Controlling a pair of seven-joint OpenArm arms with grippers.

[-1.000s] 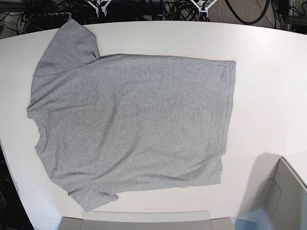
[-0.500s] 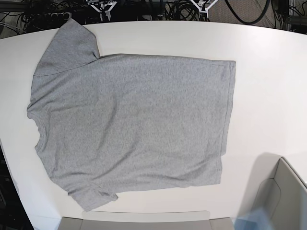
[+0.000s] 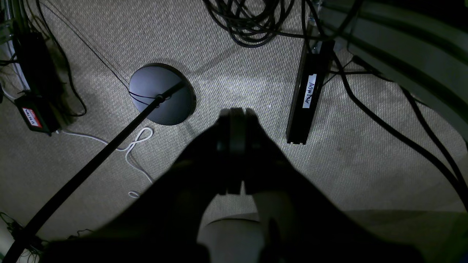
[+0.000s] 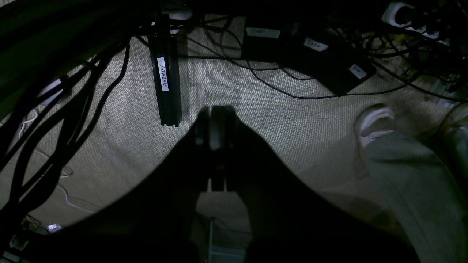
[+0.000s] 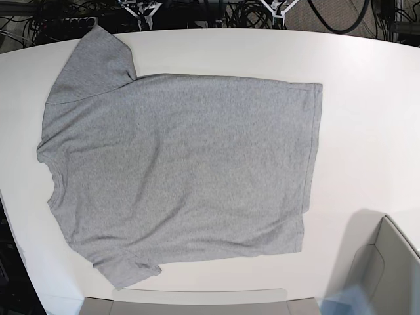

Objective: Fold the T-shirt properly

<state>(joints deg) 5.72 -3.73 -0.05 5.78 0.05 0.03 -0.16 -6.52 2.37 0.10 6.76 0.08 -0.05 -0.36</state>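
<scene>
left hand (image 3: 234,120): closed, empty, over floor | right hand (image 4: 215,120): same

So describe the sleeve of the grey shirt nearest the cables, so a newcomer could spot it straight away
Start at the white table in the base view, where the grey T-shirt lies spread flat, its collar toward the view's left. The sleeve sits at the shirt's upper left corner, fanned out flat near the table's far edge, while the other sleeve lies at the near edge.

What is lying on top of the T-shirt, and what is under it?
Nothing lies on the T-shirt: it is spread flat, plain grey side up, with no gripper over it. Under it is the white table. Its downward face and anything beneath the cloth are hidden.
</scene>
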